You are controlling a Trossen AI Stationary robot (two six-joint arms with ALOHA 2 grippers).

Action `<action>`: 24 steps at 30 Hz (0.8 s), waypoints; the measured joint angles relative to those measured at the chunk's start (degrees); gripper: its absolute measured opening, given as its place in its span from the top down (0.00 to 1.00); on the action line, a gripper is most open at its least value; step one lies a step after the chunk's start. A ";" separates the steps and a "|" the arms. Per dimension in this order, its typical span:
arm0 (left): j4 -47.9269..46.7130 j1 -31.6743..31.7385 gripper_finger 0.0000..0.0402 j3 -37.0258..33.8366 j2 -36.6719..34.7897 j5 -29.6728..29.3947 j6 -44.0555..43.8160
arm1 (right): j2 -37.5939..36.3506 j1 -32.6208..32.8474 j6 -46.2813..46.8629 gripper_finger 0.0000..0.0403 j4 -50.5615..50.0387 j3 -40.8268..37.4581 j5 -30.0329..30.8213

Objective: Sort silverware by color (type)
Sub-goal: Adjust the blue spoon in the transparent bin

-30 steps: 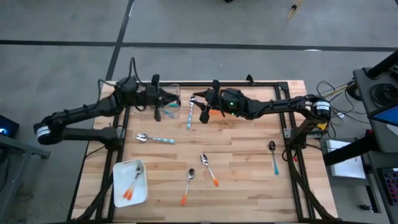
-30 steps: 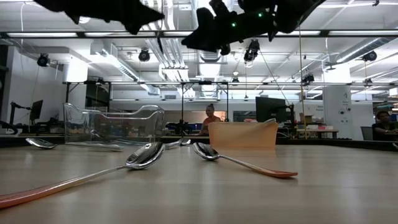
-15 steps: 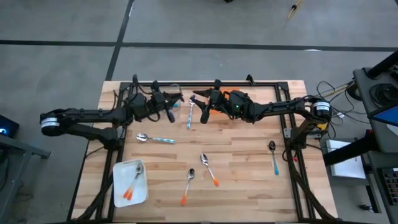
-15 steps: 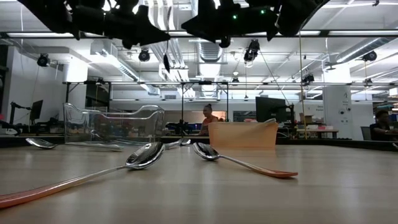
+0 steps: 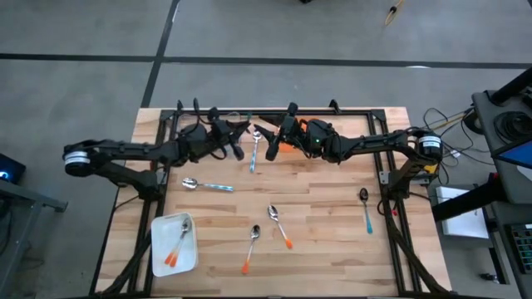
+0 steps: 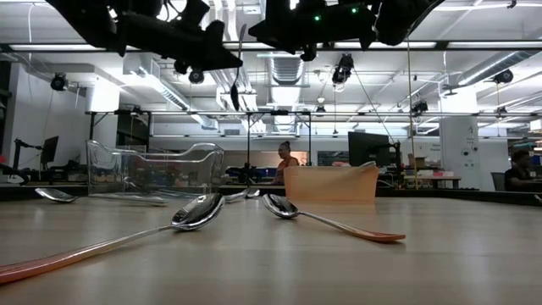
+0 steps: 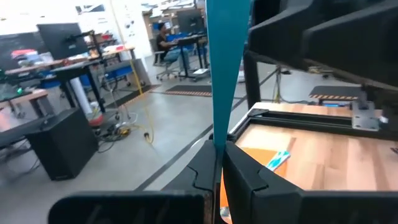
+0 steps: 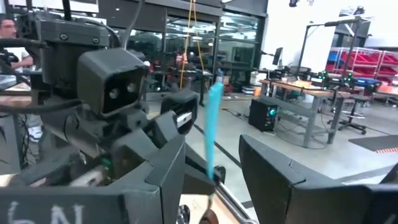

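My left gripper (image 5: 238, 146) (image 7: 219, 155) is shut on a teal-handled spoon (image 7: 221, 74) above the table's far middle. In the low view the spoon (image 6: 238, 72) stands upright in the air. My right gripper (image 5: 269, 148) (image 8: 212, 146) faces it from the right, open and holding nothing; its wrist view shows the handle (image 8: 214, 130) a short way beyond its fingers. On the table lie a light-blue-handled spoon (image 5: 253, 153) below the grippers, another (image 5: 206, 186), two orange-handled ones (image 5: 280, 226) (image 5: 251, 247) and a dark-bowled teal one (image 5: 366, 209). My left gripper pinches the spoon's teal handle (image 7: 217, 134) between its two fingers. The fingers point level, from the table's left, and lie across the handle. The spoon is lifted clear and upright, its handle rising above the fingers and its dark bowl (image 6: 235, 97) hanging below them.
A white tray (image 5: 158, 237) at the near left holds two orange-handled spoons. A clear tub (image 6: 157, 174) and a tan box (image 6: 330, 182) stand at the far edge. The black frame rail (image 5: 349, 111) runs along the far side.
My left gripper has gone toward the table's right edge, nearer my right gripper, sinking a little and tipping from slanting down to level. The teal spoon has come with it and now stands upright. The spoons on the table have kept still.
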 joint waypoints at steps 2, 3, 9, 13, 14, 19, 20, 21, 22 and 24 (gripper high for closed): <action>0.03 -0.14 1.00 1.64 1.51 -0.41 -0.19 | 0.00 0.00 0.16 0.64 0.07 0.00 0.02; 0.20 -0.35 1.00 2.52 2.25 -0.52 -0.19 | 0.00 0.00 0.32 0.64 0.12 0.00 0.02; -0.18 -1.24 1.00 6.65 7.15 -0.32 -0.19 | -0.02 -0.12 0.90 0.65 -0.13 0.00 3.69; 0.19 -1.92 1.00 8.40 9.12 -0.45 -0.19 | -0.02 -0.13 0.84 0.67 -0.14 0.00 4.70; 0.07 -2.11 1.00 8.55 9.49 -0.51 -0.19 | -0.02 -0.13 0.84 0.68 -0.14 0.00 4.70; -0.05 -2.47 1.00 9.00 9.91 -1.22 -0.19 | -0.02 -0.13 0.74 0.80 -0.16 0.00 4.98; 0.14 -2.48 1.00 9.00 9.89 -1.24 -0.19 | -0.02 -0.13 0.68 0.83 -0.18 0.00 5.01; 0.13 -2.51 1.00 8.98 9.80 -1.26 -0.19 | -0.04 -0.13 0.49 0.87 -0.21 0.00 5.10; 0.11 -2.56 1.00 8.96 9.74 -1.28 -0.19 | -0.04 -0.13 0.05 0.90 -0.22 0.00 5.09; 0.13 -2.60 1.00 8.96 9.67 -1.35 -0.19 | -0.05 -0.02 -0.67 0.96 -0.24 0.00 5.08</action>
